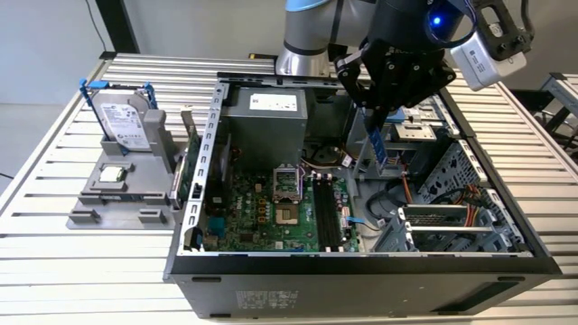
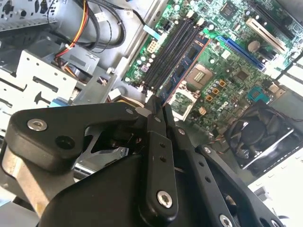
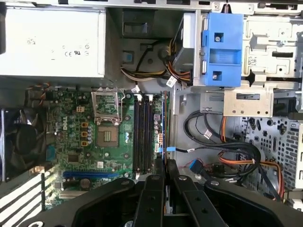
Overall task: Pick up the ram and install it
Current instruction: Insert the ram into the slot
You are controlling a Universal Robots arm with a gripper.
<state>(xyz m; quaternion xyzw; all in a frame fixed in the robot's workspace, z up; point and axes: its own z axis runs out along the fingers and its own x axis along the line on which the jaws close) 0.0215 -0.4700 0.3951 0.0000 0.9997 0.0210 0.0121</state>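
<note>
Grey plastic forms the fixture [image 1: 108, 196] by the slatted table's [image 1: 54, 250] edge on the exterior view's left. It carries a silver hard drive [image 1: 124, 125] standing upright and a small square CPU chip [image 1: 112, 174] lying flat.

Beside it sits the open computer case [image 1: 361, 281], with the green motherboard [image 1: 253, 217] on its floor. The black memory slots [image 1: 327, 213] lie along the board's edge nearest the drive cage [image 1: 451, 223], and they look empty to us.

Above and slightly past the slots, towards that cage, the gripper [image 1: 378, 115] is pinched narrow on the ram [image 1: 380, 145]. The ram hangs on edge from the fingertips, well clear of the board. In the first wrist view the ram [image 3: 165, 127] runs roughly parallel to the slots but appears just beside them, over the board's edge.

We judge the pick-up done and the carry to the slot in hand, with nothing seated yet. Installing from here calls for bringing the ram's lower edge squarely over one slot. It then needs a straight, even press, since any tilt or sideways offset could jam it on the slot walls.
</note>
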